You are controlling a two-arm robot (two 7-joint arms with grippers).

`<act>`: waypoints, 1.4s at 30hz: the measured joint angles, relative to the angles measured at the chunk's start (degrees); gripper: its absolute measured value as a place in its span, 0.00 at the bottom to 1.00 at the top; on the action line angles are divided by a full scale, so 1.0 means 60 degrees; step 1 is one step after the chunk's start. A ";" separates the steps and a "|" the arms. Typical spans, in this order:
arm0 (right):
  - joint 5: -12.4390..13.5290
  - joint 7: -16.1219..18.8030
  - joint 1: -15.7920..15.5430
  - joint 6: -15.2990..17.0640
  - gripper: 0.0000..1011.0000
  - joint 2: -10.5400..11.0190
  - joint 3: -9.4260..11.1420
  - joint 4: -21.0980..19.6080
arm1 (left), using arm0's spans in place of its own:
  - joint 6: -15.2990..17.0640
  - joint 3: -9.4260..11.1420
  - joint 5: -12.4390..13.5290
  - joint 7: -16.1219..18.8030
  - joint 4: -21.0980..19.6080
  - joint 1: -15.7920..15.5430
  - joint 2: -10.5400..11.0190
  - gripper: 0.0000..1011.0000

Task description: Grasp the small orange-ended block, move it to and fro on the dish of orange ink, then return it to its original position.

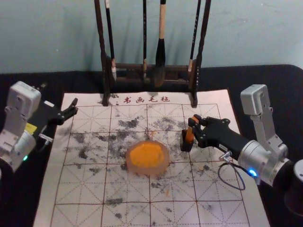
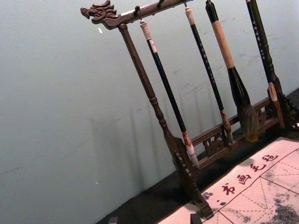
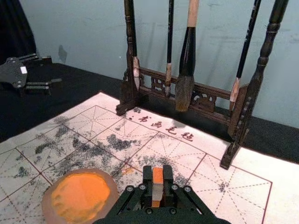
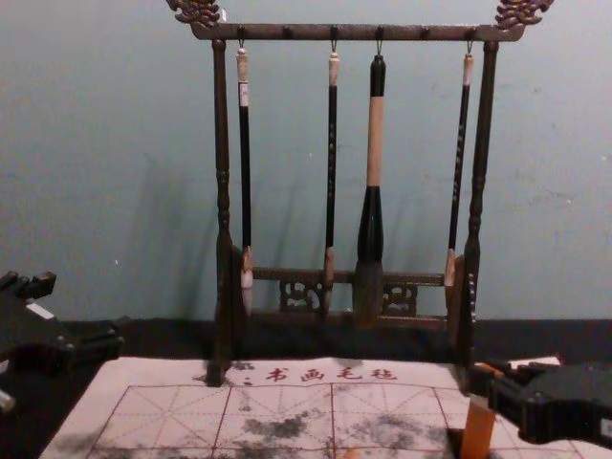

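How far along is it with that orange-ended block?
Grasp looks done: the right gripper has the orange-ended block in hand at the small black holder. The block is off the dish of orange ink; rubbing and returning seem left, unless this is already the return.

Four brushes (image 4: 374, 143); two grippers (image 1: 194, 126); one rack (image 4: 354, 32); one mat (image 1: 80, 212); one dish (image 1: 164, 169), block (image 1: 190, 135) and holder (image 1: 185, 146).

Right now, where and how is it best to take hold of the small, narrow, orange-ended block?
Probably by its upper part, from the robot's right, as the right gripper does now, its fingers on two opposite sides. The narrow block stands roughly upright, and its lower part is close to the small black box-like thing.
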 joint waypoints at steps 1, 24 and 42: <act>0.0016 -0.0005 -0.0006 -0.0001 0.13 -0.0025 0.0010 0.0009 | 0.0000 0.0000 0.0000 0.0000 0.0000 0.0001 0.0001 0.99; -0.0095 -0.0160 0.0116 0.0042 0.13 -0.0383 -0.0155 0.0416 | 0.0000 0.0000 0.0000 0.0000 0.0000 0.0000 0.0000 0.99; -0.0263 -0.0181 0.0077 0.0052 0.13 -0.0444 -0.0102 0.0507 | 0.0000 0.0000 0.0000 0.0000 0.0000 0.0000 0.0001 0.99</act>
